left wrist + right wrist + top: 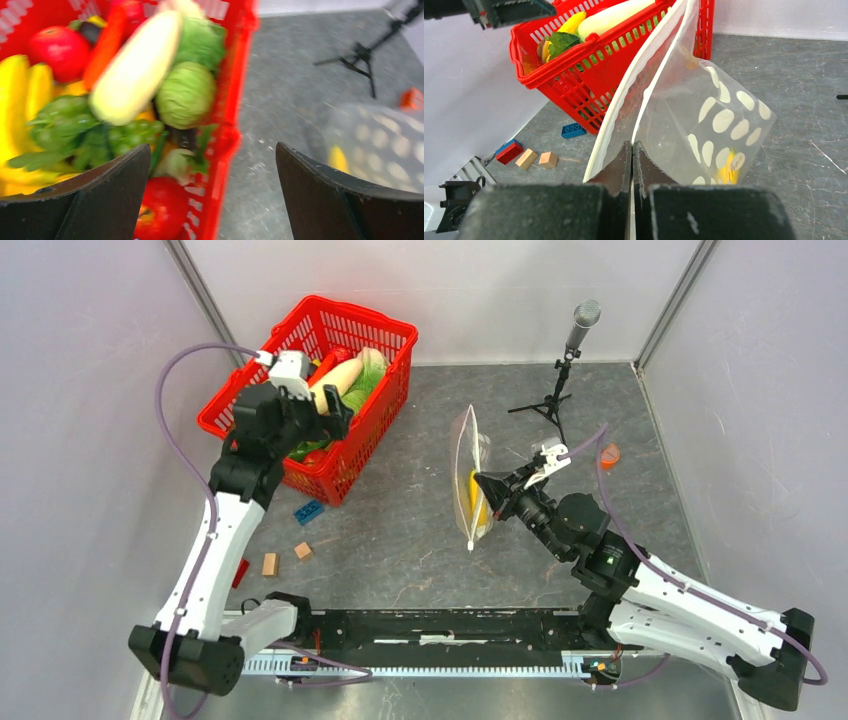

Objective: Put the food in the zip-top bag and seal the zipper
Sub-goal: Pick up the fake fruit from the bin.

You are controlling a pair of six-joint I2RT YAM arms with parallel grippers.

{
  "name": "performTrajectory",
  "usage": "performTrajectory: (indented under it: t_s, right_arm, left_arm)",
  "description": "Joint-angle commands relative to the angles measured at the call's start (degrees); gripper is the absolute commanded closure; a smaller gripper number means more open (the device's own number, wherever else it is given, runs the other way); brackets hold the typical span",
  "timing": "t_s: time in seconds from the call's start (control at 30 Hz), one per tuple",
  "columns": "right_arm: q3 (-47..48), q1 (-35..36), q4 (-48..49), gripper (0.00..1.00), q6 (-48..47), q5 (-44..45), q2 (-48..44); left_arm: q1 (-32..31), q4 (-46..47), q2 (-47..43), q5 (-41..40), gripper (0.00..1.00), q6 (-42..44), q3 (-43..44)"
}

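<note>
Hovering over red basket (372,337), left jaws spread wide, empty. Food (186,95) heaped just ahead of them, pale long squash (137,67) lying diagonal to jaw gap. Left arm nearer. Right jaws pressed together on zip-top bag (470,475) beside zipper (615,116), holding it upright, well right of basket. Yellow piece (729,167) inside.

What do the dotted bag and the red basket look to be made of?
Zip-top bag: thin clear plastic film, glossy, printed with white dots; the table shows through and it bends limply.
Red basket: probably rigid moulded plastic, slightly shiny; uniform colour, even open lattice walls.
</note>
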Motion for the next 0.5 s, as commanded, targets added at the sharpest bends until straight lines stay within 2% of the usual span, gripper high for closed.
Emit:
performTrajectory:
  t_s: [0.0, 0.17, 0.23, 0.3, 0.47]
  right_arm:
    - [0.2, -0.1, 1.1, 1.00, -1.5, -0.9, 0.8]
    - [0.3, -0.2, 1.3, 1.00, -2.6, -2.5, 1.9]
    - [0.0, -0.2, 1.6, 1.00, -2.9, -2.7, 1.8]
    - [-0.2, -0.1, 1.8, 1.00, -3.2, -2.7, 1.7]
    - [-0.6, -0.1, 1.5, 1.00, -3.7, -1.8, 1.3]
  left_arm:
    - [7.8, -0.5, 4.9, -6.0, 0.00, -5.2, 5.8]
    - [17.9, -2.1, 15.3, -3.2, 0.00, -6.1, 14.1]
    - [20.4, -3.8, 19.2, -5.0, 0.00, -6.4, 17.1]
    - [22.3, -4.1, 21.9, -6.8, 0.00, -6.4, 18.2]
    - [26.7, -3.8, 26.3, -5.2, 0.01, -6.8, 18.3]
